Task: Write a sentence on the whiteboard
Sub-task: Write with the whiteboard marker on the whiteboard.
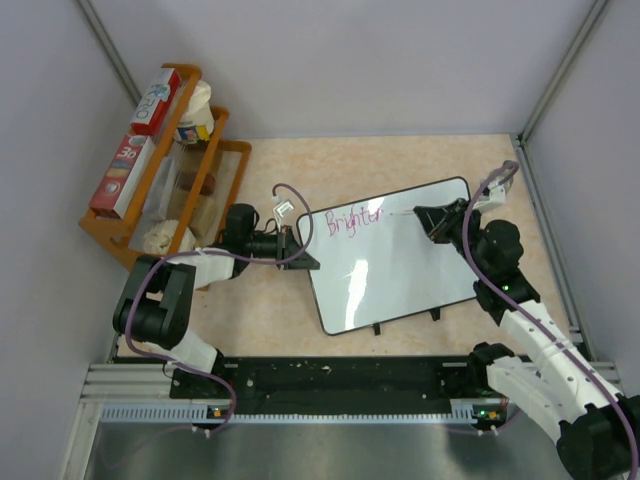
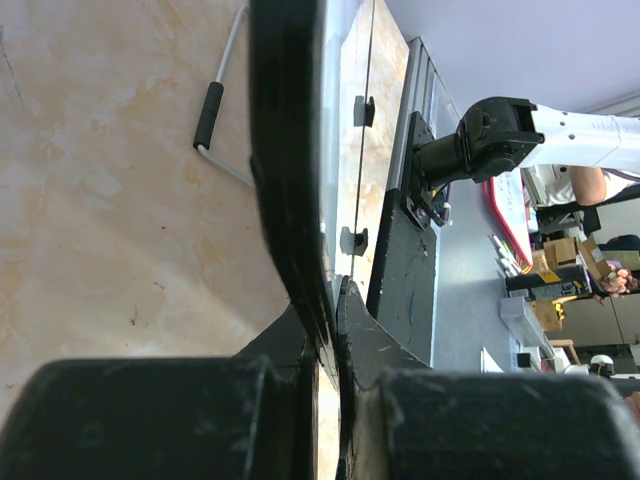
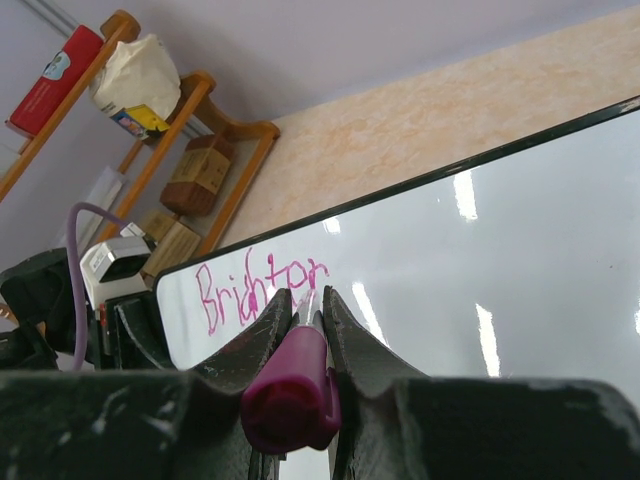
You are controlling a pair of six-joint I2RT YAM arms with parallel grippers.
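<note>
**Pincers both clamped: left pincer (image 1: 300,250) on the whiteboard (image 1: 400,275), right pincer (image 1: 427,216) on a marker (image 3: 293,392)**

Largest in the top view is the beige table (image 1: 270,310). The whiteboard stands at a slant on it a little toward 3 o'clock of centre and turned slightly askew. Its small black feet (image 1: 375,329) sit on the long edge at 6 o'clock.

An orange wooden rack (image 1: 228,150) stands at 10 o'clock against the wall, holding red boxes (image 1: 122,175) and paper-wrapped items.

The left pincer (image 2: 335,300) bites the board's black frame on the short edge at 9 o'clock, one finger on each face.

The right pincer (image 3: 308,300) hangs over the board near its 1 o'clock corner, pointing toward 9 o'clock. Its fingers are pressed on the magenta marker, whose capped rear end faces the wrist camera. The tip is sticking out beyond the fingers.

The sentence (image 1: 352,219) is one pink word, "Brighter", at the board's 11 o'clock corner, just at 9 o'clock of the right pincer.
</note>
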